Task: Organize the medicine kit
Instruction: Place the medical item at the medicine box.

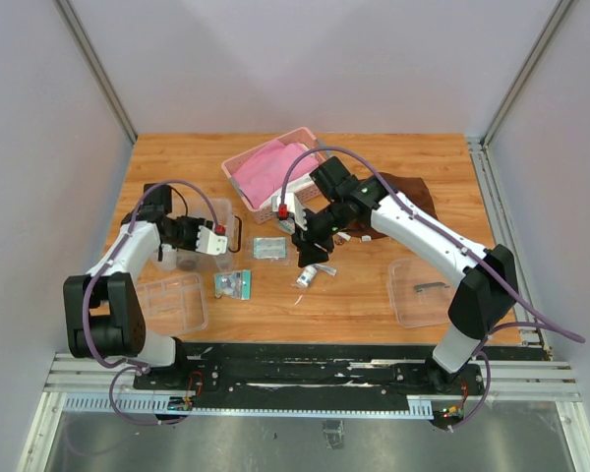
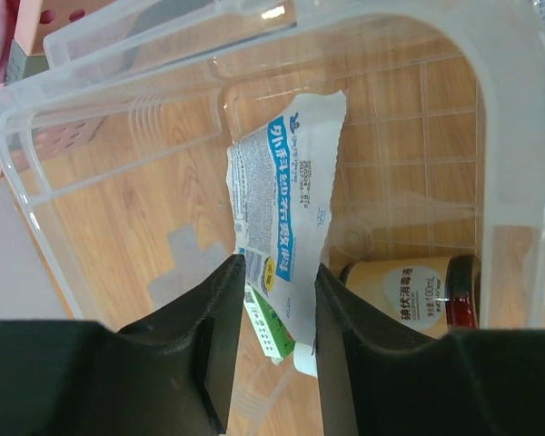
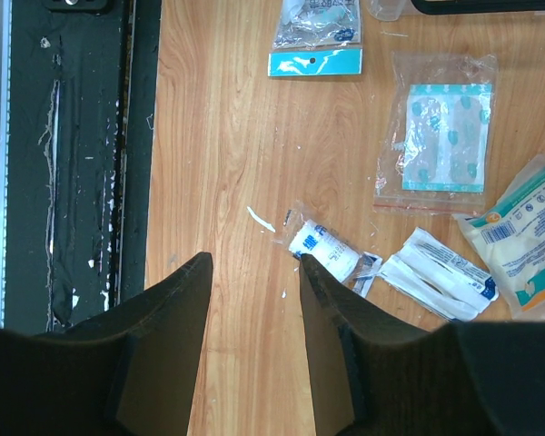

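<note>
Left tool [image 2: 280, 268] spread inside clear box [image 2: 509, 136], worktop's [image 1: 359, 300] left edge | gauze packet [image 2: 286, 173] lower end hidden behind fingers [image 2: 220, 318] | brown bottle [image 2: 418, 291] partly cut off | right tool [image 3: 254, 262] spread, empty.

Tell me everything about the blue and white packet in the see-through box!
The packet is flat and crinkly, white with a blue stripe of white writing and tiny print. It lies slanted inside the clear box, its lower end between the open fingers of the left gripper; whether they touch it is unclear. A small green carton and a brown bottle sit beside that end.
</note>
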`<move>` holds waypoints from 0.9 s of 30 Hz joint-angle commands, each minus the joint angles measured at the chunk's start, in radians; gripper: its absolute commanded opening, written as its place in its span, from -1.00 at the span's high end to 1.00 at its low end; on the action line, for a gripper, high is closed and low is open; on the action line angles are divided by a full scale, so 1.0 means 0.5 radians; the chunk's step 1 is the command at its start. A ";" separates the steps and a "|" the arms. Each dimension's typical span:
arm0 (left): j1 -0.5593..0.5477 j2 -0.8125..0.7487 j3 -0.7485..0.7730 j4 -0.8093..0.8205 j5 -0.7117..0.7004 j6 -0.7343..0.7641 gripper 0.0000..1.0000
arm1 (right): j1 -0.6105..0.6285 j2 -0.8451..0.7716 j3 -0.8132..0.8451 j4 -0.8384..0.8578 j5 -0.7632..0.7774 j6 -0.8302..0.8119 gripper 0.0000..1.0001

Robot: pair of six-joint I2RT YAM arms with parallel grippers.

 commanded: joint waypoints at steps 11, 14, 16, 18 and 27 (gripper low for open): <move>0.040 -0.167 0.174 -0.264 -0.104 0.031 0.01 | -0.008 0.058 0.033 -0.074 -0.036 -0.036 0.11; 0.064 -0.184 0.224 -0.312 -0.100 0.016 0.00 | -0.007 0.059 0.036 -0.078 -0.039 -0.035 0.11; 0.085 -0.194 0.266 -0.350 -0.078 -0.008 -0.01 | -0.006 0.058 0.038 -0.078 -0.043 -0.036 0.11; 0.101 -0.202 0.307 -0.385 -0.045 -0.047 -0.02 | -0.008 0.056 0.039 -0.078 -0.050 -0.034 0.11; 0.165 -0.184 0.355 -0.426 0.188 -0.234 -0.07 | -0.006 0.058 0.043 -0.090 -0.071 -0.035 0.12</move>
